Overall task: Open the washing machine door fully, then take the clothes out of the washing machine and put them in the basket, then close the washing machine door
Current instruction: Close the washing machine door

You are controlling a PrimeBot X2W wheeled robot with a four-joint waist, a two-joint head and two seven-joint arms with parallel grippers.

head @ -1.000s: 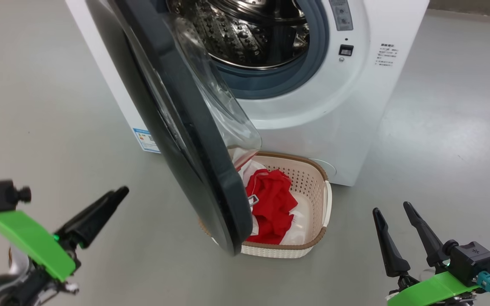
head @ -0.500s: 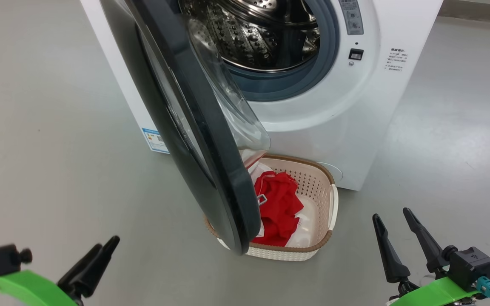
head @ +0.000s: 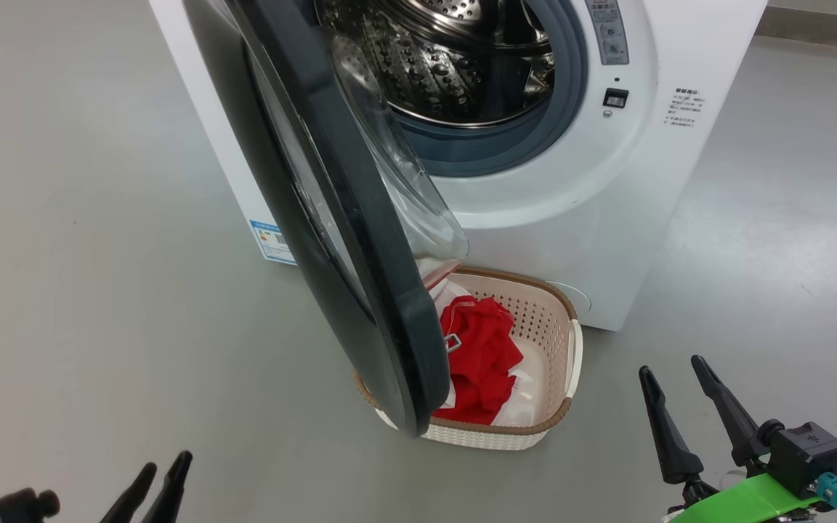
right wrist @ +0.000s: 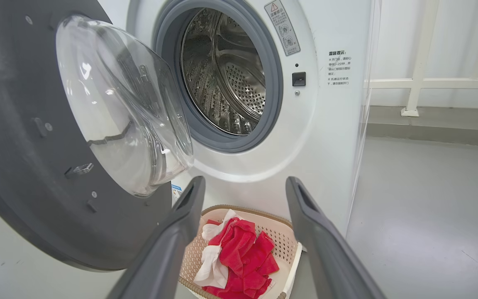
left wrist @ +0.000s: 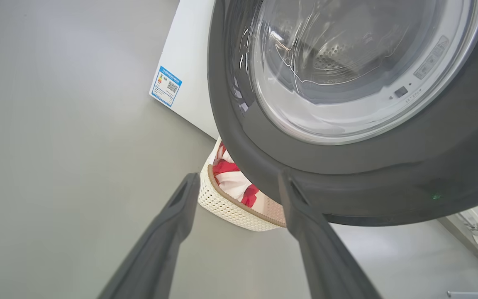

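Head view: the washing machine door (head: 353,218) stands swung out from the white washing machine (head: 549,196), its glass bowl facing the steel drum. The red-and-white clothes (head: 480,356) lie heaped in the basket (head: 556,407) on the floor at the machine's foot, partly behind the door's lower rim. The left gripper (head: 166,465) and right gripper (head: 671,367) hang apart from both, fingers spread, holding nothing.

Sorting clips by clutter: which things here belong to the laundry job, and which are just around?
Job: washing machine door, washing machine, clothes, basket.
Just around: blue label sticker, floor, white railing.
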